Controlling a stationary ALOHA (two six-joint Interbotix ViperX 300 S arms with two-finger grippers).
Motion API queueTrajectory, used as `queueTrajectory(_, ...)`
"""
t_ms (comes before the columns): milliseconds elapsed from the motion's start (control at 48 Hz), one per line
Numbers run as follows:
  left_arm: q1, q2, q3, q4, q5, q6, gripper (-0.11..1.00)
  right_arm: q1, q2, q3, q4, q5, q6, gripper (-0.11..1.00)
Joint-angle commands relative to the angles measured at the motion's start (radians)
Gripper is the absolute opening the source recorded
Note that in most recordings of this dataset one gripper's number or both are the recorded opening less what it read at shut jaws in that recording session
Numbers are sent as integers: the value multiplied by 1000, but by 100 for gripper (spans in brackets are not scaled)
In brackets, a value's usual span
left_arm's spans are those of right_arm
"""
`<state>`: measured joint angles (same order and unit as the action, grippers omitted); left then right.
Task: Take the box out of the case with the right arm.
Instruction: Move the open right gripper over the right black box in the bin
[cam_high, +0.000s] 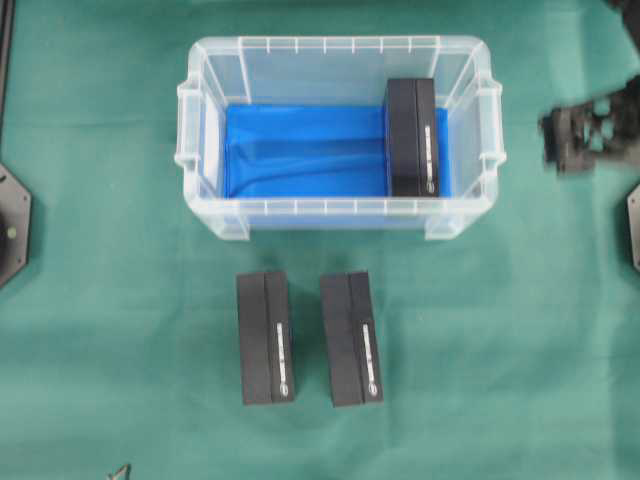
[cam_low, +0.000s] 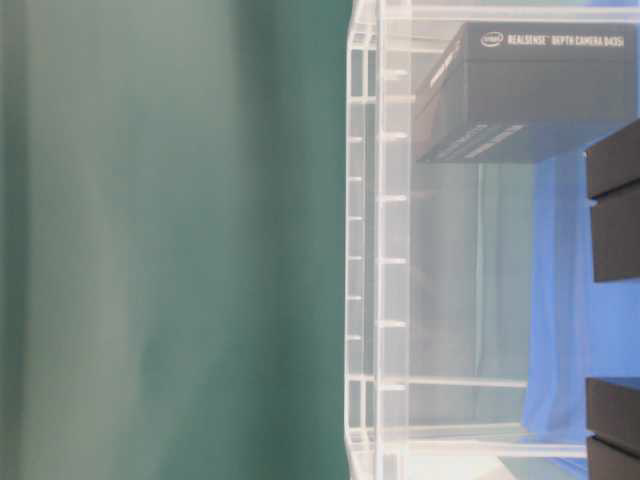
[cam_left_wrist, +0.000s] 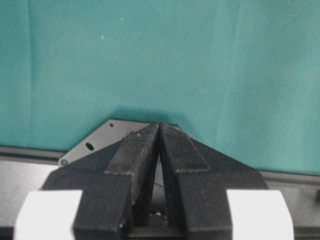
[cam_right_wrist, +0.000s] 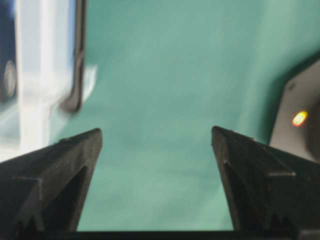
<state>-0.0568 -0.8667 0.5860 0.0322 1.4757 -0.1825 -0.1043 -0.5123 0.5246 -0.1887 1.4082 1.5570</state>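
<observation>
The right gripper hangs over green cloth just right of the case, jaws spread wide and empty. One black box lies inside the case at its right end, apart from the gripper. The left gripper is closed.

A green cloth, faintly creased and evenly lit, covers the whole tabletop, with soft shadows and no wall or window showing.

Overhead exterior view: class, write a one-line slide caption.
One black box stands inside the clear case, two boxes lie outside on green cloth, right gripper open nearby.
</observation>
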Motion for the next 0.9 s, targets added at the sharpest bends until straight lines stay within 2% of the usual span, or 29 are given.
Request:
queueTrajectory(0,3,6,-8,2,-6,-2,2,-58,-9,-15,0,-2,-48,86)
queueTrajectory(63,3,6,-8,3,-5,-2,2,-92,-9,-17,3,-2,-78,86)
queueTrajectory(167,3,6,-8,3,-6,-2,2,-109,-9,-17,5,-3,-89,86)
queueTrajectory(876,3,6,-8,3,-6,0,2,-109,-9,-17,8,-5,-87,86)
